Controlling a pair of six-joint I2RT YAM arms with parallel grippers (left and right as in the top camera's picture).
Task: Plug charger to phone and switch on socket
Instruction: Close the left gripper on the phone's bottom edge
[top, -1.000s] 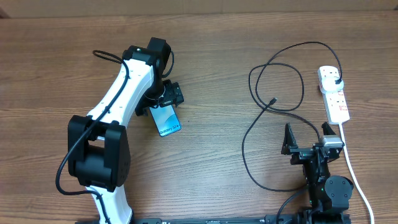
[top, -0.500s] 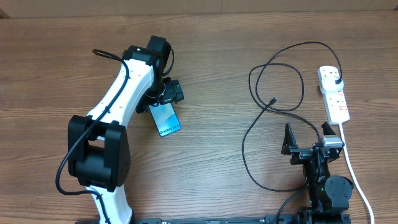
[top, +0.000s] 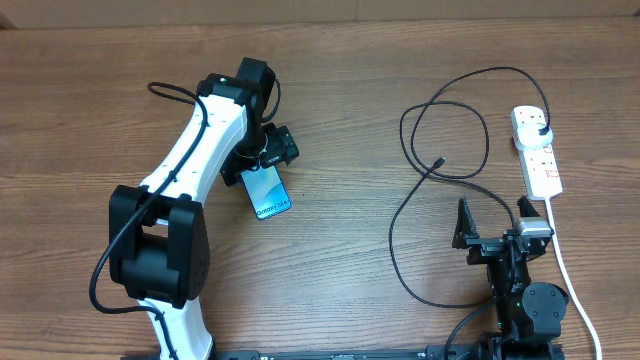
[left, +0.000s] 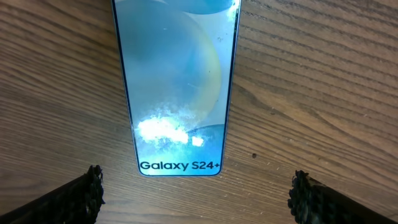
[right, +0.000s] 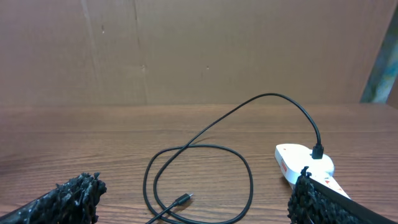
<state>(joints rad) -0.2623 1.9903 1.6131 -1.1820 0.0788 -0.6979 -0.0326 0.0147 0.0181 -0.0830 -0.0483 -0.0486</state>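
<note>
done: thin black charger cable (right: 273, 94) plugged into white socket strip (top: 536, 150)
remaining: connector (top: 440, 161) into slim teal-screened phone (top: 266, 192); switching on
hands: left hand (left: 199, 196), right hand (top: 494, 225) released, empty

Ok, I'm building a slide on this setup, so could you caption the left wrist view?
Open left gripper poised over the labelled end of the lit phone lying flat on the wooden table.

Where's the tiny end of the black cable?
In the overhead view, the connector lies loose on the right side, left of the socket and beyond the open right gripper, far from the phone.
</note>
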